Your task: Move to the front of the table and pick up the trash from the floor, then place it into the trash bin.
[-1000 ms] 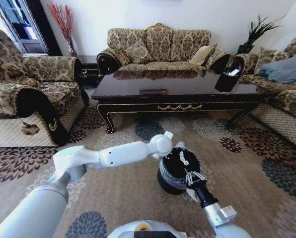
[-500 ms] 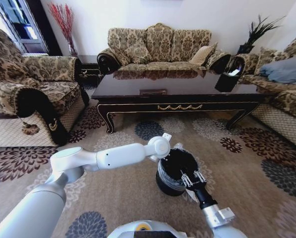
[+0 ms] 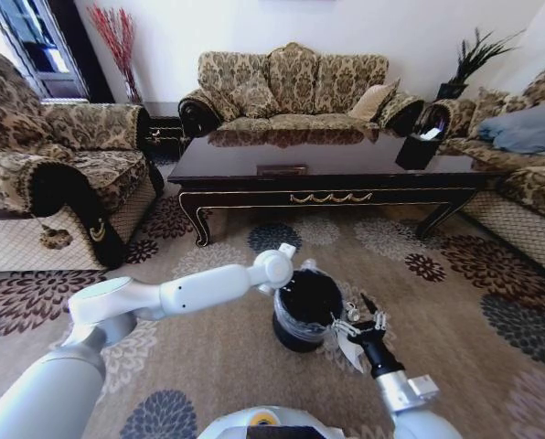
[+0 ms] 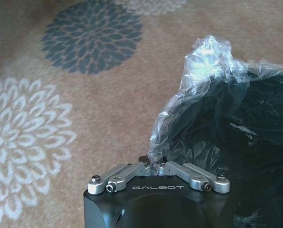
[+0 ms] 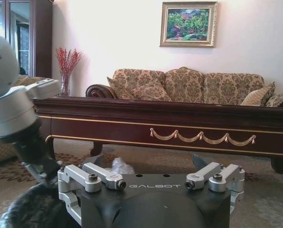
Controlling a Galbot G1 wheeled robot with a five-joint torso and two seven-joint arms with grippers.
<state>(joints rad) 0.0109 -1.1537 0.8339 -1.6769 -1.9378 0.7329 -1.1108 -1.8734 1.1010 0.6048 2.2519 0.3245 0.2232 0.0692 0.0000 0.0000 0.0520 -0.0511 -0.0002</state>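
Head view, nearest the robot: the right gripper (image 3: 362,320) sits low over the floor (image 3: 208,366), just to the right of the trash bin (image 3: 295,334), its fingers spread apart with nothing between them. A white crumpled paper (image 3: 350,350), part of the trash, lies on the carpet directly under and beside this gripper, at the foot of the bin. Whether the gripper touches the paper cannot be told.

The right wrist view confirms the jaws stand wide, the two linkages well apart, looking level toward the table (image 5: 179,128). The bin's dark rim (image 5: 32,209) shows beside this gripper, with the left arm's wrist above it.

The left arm reaches in from the robot's left across the carpet, ending at the far-left rim of the bin. The left gripper (image 4: 158,164) is closed tight on the translucent plastic liner (image 4: 198,90) where it folds over the rim; in the left wrist view the linkages are drawn in together and the film is bunched between the fingertips. The bin stands upright on the beige flower-medallion carpet, its interior dark; contents cannot be made out.

Farther off: the long dark table (image 3: 327,169) stands crosswise ahead of the bin, well apart from it, gold ornament on its front apron. A dark angular holder (image 3: 417,146) with white paper sits at its right end. Behind the table, a patterned sofa (image 3: 295,87) stands against the wall.
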